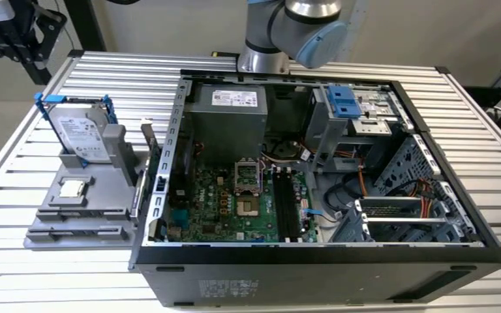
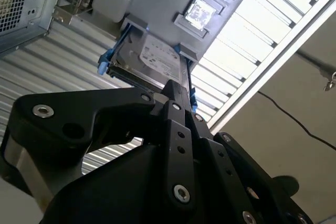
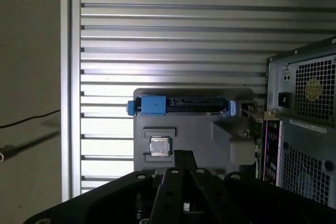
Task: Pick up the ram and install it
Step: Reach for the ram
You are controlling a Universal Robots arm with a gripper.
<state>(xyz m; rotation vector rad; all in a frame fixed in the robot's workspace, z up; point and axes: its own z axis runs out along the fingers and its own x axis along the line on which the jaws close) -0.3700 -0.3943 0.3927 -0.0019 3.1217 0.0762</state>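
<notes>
While the pincer [image 3: 182, 155] hangs over the worktop [image 3: 173, 35], fingers pressed together with nothing between them | ram [image 1: 146, 140]: apart from pincer | hard drive [image 3: 194, 103], processor chip [image 3: 160, 147]: in holder, just beyond pincer tips
</notes>
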